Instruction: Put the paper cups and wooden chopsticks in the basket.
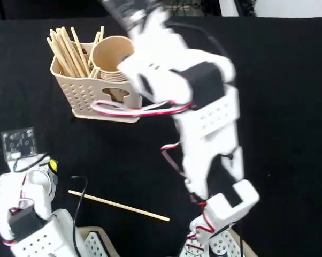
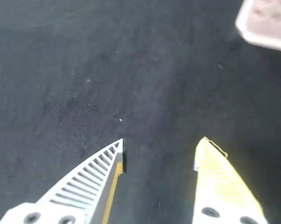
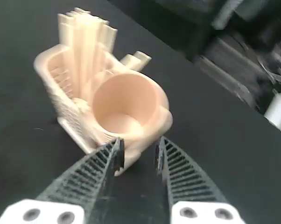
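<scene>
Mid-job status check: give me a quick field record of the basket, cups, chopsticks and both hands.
basket: upright on the table
paper cups: stacked inside the basket
chopstick bundle: standing in the basket beside the cups
loose chopstick: one, flat on the table, outside the basket
right hand: open, empty, close to the basket's cup end
left hand: open, empty, over bare table
left to do: loose chopstick

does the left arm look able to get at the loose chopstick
Probably yes: the chopstick lies flat on the table near the left arm, the left gripper is open, only a cable crosses one end.
</scene>
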`<state>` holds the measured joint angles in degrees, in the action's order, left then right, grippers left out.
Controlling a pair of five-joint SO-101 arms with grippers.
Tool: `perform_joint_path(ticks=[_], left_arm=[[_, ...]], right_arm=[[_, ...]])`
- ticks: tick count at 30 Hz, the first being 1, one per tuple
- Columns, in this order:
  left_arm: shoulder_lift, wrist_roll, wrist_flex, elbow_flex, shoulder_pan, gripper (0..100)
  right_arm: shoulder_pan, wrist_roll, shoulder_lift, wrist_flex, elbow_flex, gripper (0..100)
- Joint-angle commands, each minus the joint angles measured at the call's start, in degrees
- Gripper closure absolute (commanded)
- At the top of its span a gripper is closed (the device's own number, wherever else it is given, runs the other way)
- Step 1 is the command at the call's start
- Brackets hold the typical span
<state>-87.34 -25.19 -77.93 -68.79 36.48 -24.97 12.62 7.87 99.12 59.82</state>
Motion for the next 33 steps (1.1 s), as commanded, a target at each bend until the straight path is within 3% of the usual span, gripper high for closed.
perform_joint_path(ticks=[1,4,8,14,19,25,28,33], left_arm=[[17.67,-11.43,-7.74,18.07,-7.96,73],[30.15,-17.93,-13.10,28.26,-17.27,73],[39.21,-22.42,-12.84,31.78,-33.63,73],[42.02,-25.05,-5.27,25.71,-59.30,73],[42.20,-24.70,3.25,20.18,-73.63,73],[42.64,-24.97,18.64,10.95,-82.68,73],[45.71,-25.49,21.80,9.36,-83.91,73],[56.09,-28.22,24.88,11.56,-83.65,73]], right_arm=[[9.32,1.49,-6.37,2.11,-0.31,87.8],[15.74,5.71,-12.18,2.11,-5.76,87.8],[24.62,8.62,-22.29,2.11,-16.22,87.8],[47.03,15.82,-34.33,2.02,-34.59,87.8],[65.76,22.51,-37.23,-0.35,-46.81,87.8],[78.95,32.53,-37.93,-4.31,-59.12,87.8],[80.97,36.48,-37.93,-6.77,-64.57,87.8],[81.41,36.84,-37.93,-10.20,-68.26,87.8]])
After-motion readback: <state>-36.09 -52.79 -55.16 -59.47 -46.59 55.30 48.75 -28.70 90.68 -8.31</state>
